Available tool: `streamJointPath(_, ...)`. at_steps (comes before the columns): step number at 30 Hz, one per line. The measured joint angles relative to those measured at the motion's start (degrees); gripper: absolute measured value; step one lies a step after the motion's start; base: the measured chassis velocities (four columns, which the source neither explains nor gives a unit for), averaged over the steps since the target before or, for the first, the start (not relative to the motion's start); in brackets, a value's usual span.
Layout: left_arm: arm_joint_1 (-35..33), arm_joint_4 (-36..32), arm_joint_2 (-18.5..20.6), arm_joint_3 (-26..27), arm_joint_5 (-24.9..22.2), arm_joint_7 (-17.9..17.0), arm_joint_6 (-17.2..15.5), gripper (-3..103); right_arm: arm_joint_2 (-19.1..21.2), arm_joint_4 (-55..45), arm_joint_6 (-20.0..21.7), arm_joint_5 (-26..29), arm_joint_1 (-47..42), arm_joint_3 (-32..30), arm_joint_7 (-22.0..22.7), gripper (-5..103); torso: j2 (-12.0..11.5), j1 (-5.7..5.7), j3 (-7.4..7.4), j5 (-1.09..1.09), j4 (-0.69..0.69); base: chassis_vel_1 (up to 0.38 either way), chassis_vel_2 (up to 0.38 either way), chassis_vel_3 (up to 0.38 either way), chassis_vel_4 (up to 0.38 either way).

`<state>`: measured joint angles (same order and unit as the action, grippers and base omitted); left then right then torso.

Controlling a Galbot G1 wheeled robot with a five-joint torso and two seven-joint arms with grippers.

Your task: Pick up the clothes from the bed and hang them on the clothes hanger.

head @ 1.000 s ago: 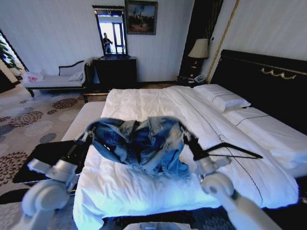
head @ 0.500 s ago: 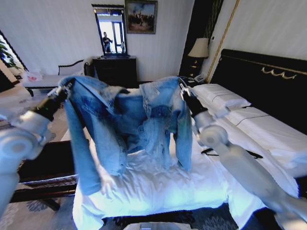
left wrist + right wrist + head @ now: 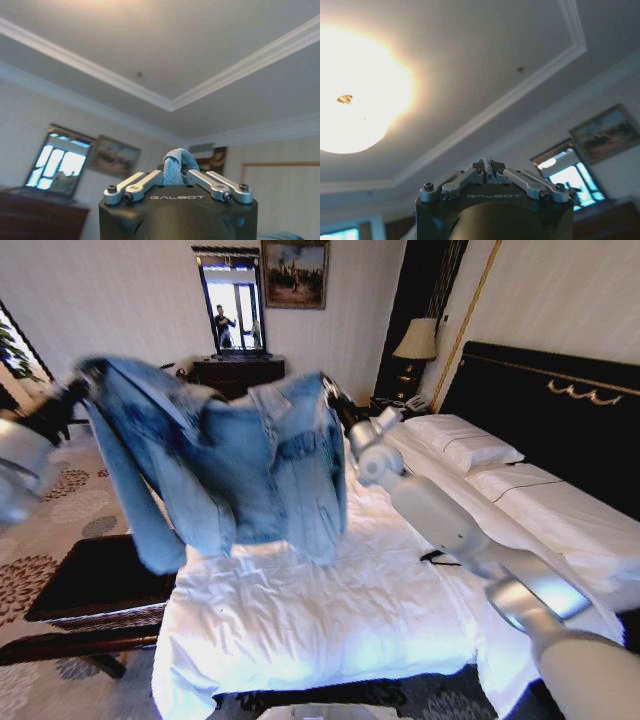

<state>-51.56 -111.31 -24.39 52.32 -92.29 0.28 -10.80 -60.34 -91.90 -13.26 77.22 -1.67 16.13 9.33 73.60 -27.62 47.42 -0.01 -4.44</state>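
Overhead, left gripper: the left gripper [image 3: 75, 390] was raised at the far left of the head view, its dark fingers pinched on one upper corner of the jacket; in the left wrist view the same gripper [image 3: 174, 176] pointed up at the ceiling with a fold of blue denim squeezed between its closed silver fingers [image 3: 142, 183].
Jacket: the light blue, faded denim jacket [image 3: 225, 465] hung in the air between the two grippers, spread wide, clear of the sheets, with one sleeve dangling low on the left side.
Bed: the very wide bed with plain white sheets [image 3: 330, 610] lay beneath and behind the jacket, its white pillows [image 3: 462, 445] against the tall black headboard with gold trim [image 3: 560, 415].
Right gripper: the right gripper [image 3: 335, 392] was lifted at the jacket's other upper corner, the pale arm running back to the lower right; in the right wrist view the gripper [image 3: 490, 169] aimed at the ceiling, fingers drawn together on a thin sliver of pale cloth, probably the jacket's edge, though little of it showed.
Hanger: the thin black triangular coat hanger [image 3: 437, 558] lay on the sheet just behind the right arm, mostly hidden by it, well apart from the jacket.
Room: a dark wooden bench [image 3: 85, 590] stood beside the bed on the left.
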Motion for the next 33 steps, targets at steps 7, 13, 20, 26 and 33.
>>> streamJointPath(7, -11.15, -16.43, -7.92, 5.03, 0.03, -4.20, -0.14, 3, 14.23, -24.37, 3.36, 0.97, -21.88, -14.39, 4.58, 5, 0.03, 0.06, -0.02, 0.03, -0.09, 0.000, 0.000, 0.000, 0.000)
streamJointPath(13, -24.38, -31.62, -16.19, 16.71, -2.81, -9.38, -2.26, 3, 22.30, -42.23, 4.10, 1.64, -39.88, -27.45, 7.97, 5, 0.03, 0.05, -0.02, 0.07, -0.04, 0.000, 0.000, 0.000, 0.000)
streamJointPath(20, -38.45, -32.68, -26.72, 24.20, 0.04, -11.86, -7.30, 3, 24.66, -52.14, 9.36, 1.60, -50.05, -31.85, 20.66, 5, 0.05, 0.07, -0.03, 0.01, 0.00, 0.000, 0.000, 0.000, 0.000)
streamJointPath(26, -38.84, -28.23, -40.80, -0.45, 18.87, -10.42, -8.59, 3, 21.74, -44.51, 13.97, -6.03, -58.10, -24.88, 26.47, 5, 0.02, 0.03, 0.00, 0.05, -0.05, 0.000, 0.000, 0.000, 0.000)
streamJointPath(33, -32.48, -6.43, -50.94, -19.95, 35.55, -5.53, -5.02, 3, 18.13, -30.89, 17.45, -11.31, -58.86, -16.32, 31.09, 5, 0.00, 0.00, 0.01, -0.01, -0.03, 0.000, 0.000, 0.000, 0.000)
